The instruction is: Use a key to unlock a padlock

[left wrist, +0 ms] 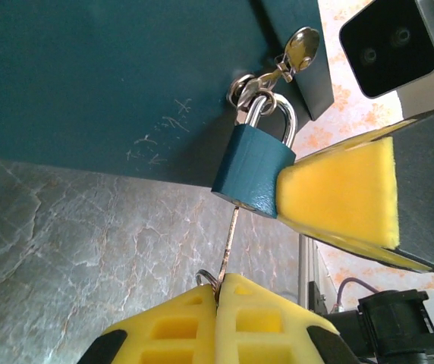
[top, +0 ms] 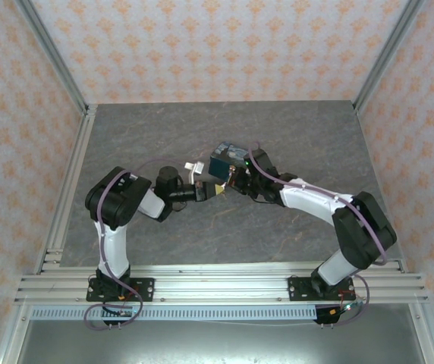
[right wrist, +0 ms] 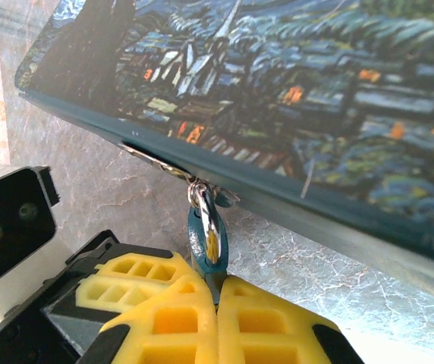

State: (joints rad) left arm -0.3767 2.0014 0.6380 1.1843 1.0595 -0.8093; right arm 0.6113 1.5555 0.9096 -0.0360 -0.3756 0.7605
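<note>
A small teal padlock (left wrist: 251,171) with a silver shackle hangs from the metal hasp (left wrist: 278,68) of the swirl-painted blue box (right wrist: 293,76). My left gripper (left wrist: 218,292) is shut on the bow of a thin key (left wrist: 230,243), whose blade runs up into the bottom of the lock. My right gripper (right wrist: 217,292) is shut on the padlock (right wrist: 205,243) body from the side; one of its yellow pads (left wrist: 338,197) presses the lock's right face. From above, both grippers (top: 215,189) (top: 234,180) meet just in front of the box (top: 227,158).
The box stands on a grey marbled table (top: 293,136) with patterned walls around it. The left arm's white wrist camera is left of the box. The left arm's fingers (right wrist: 126,277) sit close beside the right gripper.
</note>
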